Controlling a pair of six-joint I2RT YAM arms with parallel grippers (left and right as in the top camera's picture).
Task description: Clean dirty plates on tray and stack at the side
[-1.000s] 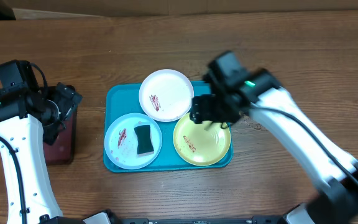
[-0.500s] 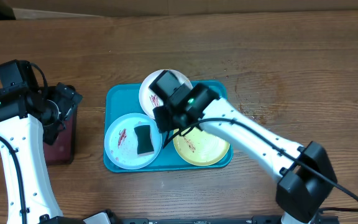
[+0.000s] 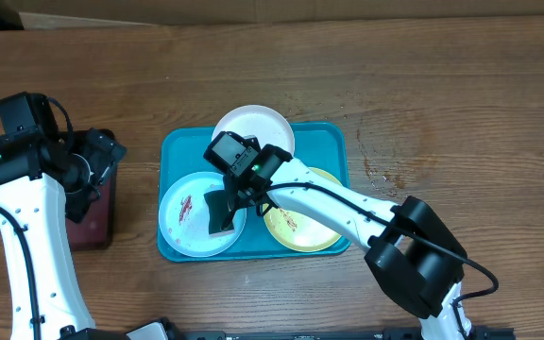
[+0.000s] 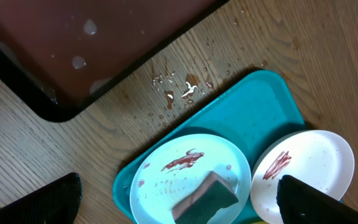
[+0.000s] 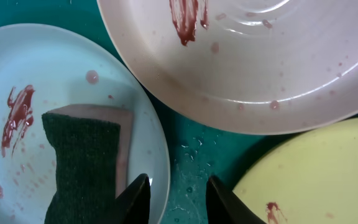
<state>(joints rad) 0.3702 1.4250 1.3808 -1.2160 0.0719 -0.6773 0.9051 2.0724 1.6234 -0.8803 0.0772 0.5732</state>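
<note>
The right gripper (image 5: 180,198) has swung from the yellow plate (image 5: 316,168) to the blue plate's (image 5: 73,74) three-o'clock rim. Its jaws are narrowing beside the sponge (image 5: 82,162) and hold nothing, so a sponge pickup looks next. The left gripper (image 4: 176,196) is wide open.

You have a wood-grain worktop (image 3: 442,85) with a maroon, black-rimmed tray (image 3: 97,222) near its left edge, a few drops on the tray's surface. Water droplets (image 4: 179,87) sit on the wood just beside that tray's corner. A sponge (image 3: 219,219), dark green face up over a pinkish layer, lies around mid-worktop, toward the near edge. Dark specks (image 3: 381,170) mark the wood right of centre.
</note>
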